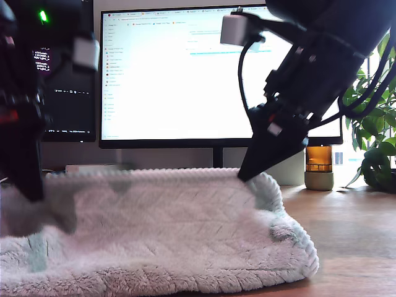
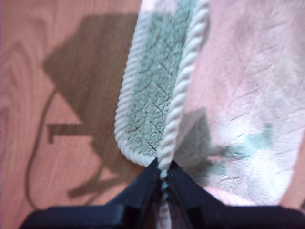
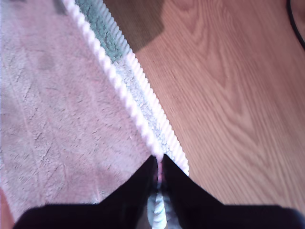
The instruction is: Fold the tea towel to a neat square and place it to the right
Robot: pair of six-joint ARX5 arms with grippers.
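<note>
The tea towel (image 1: 167, 235), pale and fluffy with a thick corded hem, lies spread across the wooden table (image 1: 352, 229). My second gripper (image 3: 158, 164) is shut on the hem (image 3: 119, 81), with bare wood right beside it. In the exterior view it is at the towel's far corner at the exterior view's right (image 1: 247, 176), holding that corner slightly raised. My first gripper (image 2: 163, 174) is shut on the corded hem (image 2: 183, 81) by a rounded, turned-over corner. In the exterior view it shows blurred at the left (image 1: 34, 195), with the towel's far edge lifted there.
A large lit monitor (image 1: 210, 74) and a dark screen (image 1: 62, 93) stand behind the towel. At the exterior view's right are an amber lamp (image 1: 319, 164) and a plant (image 1: 377, 136). Bare wood lies to the towel's right. A dark cable (image 3: 295, 19) crosses the table.
</note>
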